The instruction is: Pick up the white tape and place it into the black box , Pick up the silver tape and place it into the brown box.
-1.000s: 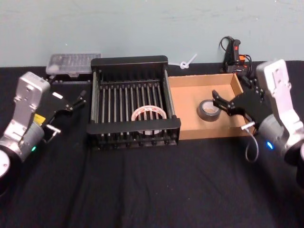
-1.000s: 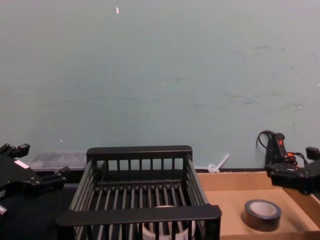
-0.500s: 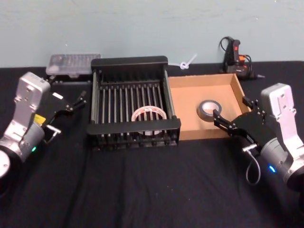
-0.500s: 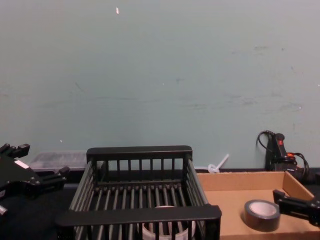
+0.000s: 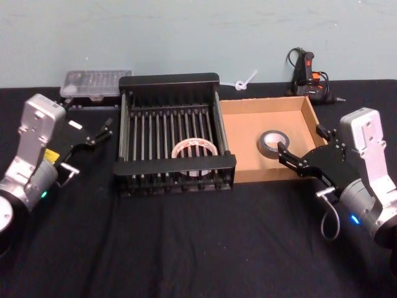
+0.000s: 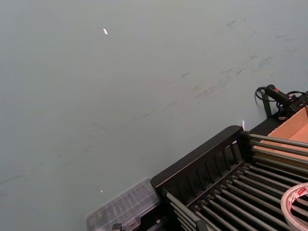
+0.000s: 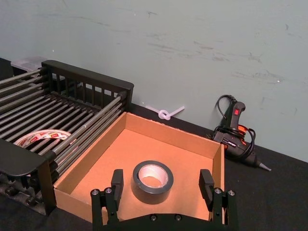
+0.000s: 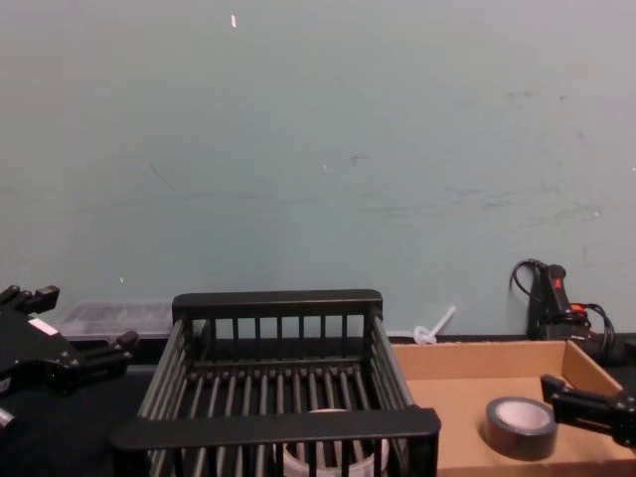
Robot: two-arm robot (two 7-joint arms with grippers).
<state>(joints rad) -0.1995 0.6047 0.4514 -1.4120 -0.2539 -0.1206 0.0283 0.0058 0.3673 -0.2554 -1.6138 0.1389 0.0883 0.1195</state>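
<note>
The white tape [image 5: 194, 149] lies flat on the bars inside the black box [image 5: 172, 166], near its front rim. Beside it, the silver tape [image 5: 272, 143] lies flat in the middle of the brown box [image 5: 248, 106]. My right gripper [image 5: 301, 141] hovers open over that tray's front right corner, apart from the roll. In the right wrist view its fingers [image 7: 117, 179] stand either side of the silver tape [image 7: 152, 180] but short of it. My left gripper [image 5: 102, 130] is open and holds nothing, left of the crate. The chest view has the silver tape [image 8: 519, 425] low at the right.
A clear plastic case [image 5: 96, 82] lies at the back left behind the crate. A black glue gun [image 5: 307, 71] with its cord and a white looped tie [image 5: 243, 81] lie at the back by the wall. Black cloth covers the table.
My right gripper has drawn back and down from above the brown box to its front right corner. The silver tape stayed in the tray. The left arm has not moved.
</note>
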